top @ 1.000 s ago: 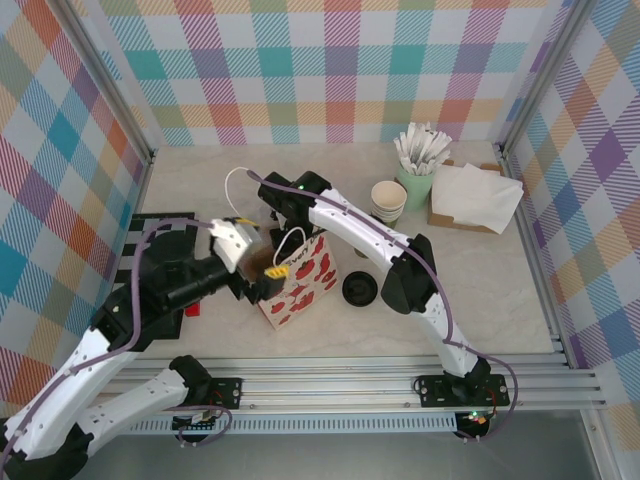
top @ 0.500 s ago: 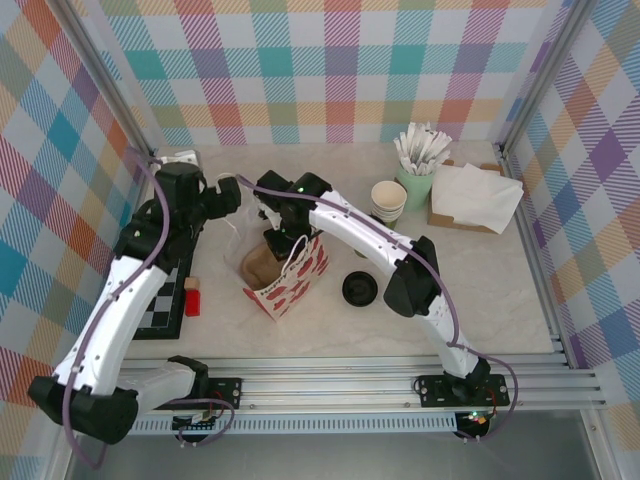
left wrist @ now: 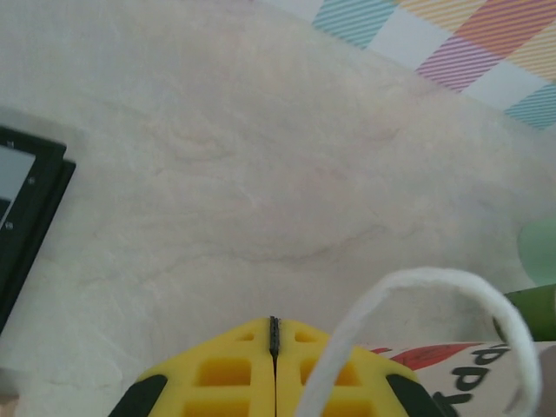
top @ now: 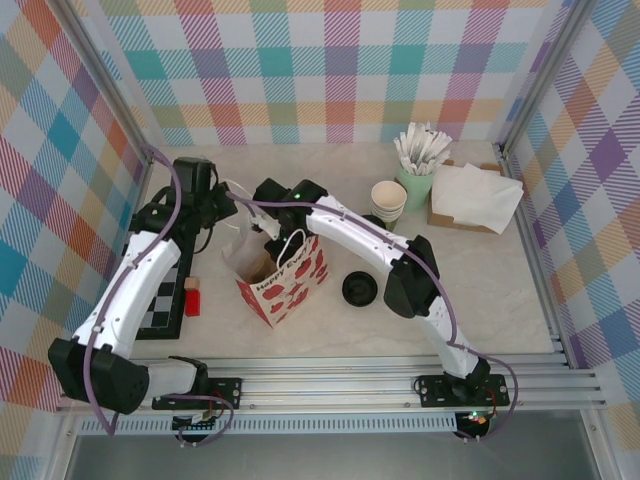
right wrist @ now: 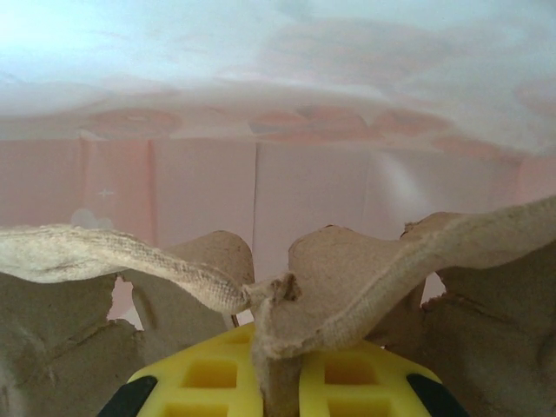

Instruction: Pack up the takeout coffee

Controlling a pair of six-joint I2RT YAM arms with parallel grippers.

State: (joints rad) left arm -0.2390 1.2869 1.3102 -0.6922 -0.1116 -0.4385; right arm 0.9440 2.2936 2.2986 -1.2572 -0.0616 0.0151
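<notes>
A white paper bag (top: 293,277) with red lips printed on it stands open mid-table. Inside it sits a brown pulp cup carrier (top: 255,263). My right gripper (top: 271,233) reaches down into the bag and is shut on a ridge of the carrier (right wrist: 347,287), its yellow fingers (right wrist: 365,373) on either side. My left gripper (top: 238,205) hovers at the bag's far-left rim, shut (left wrist: 274,323), with the bag's white cord handle (left wrist: 434,287) arching over its right finger. The takeout coffee is hidden.
A loose black lid (top: 358,288) lies right of the bag. A stack of lidless cups (top: 388,200), a green holder of stirrers (top: 417,170) and napkins (top: 472,198) stand at the back right. A checkered board (top: 160,300) and red block (top: 192,298) lie left.
My left arm left the bag's near-left side, swung to its far-left rim and shut its jaws. The bag shifted a little left. The right gripper kept its hold.
</notes>
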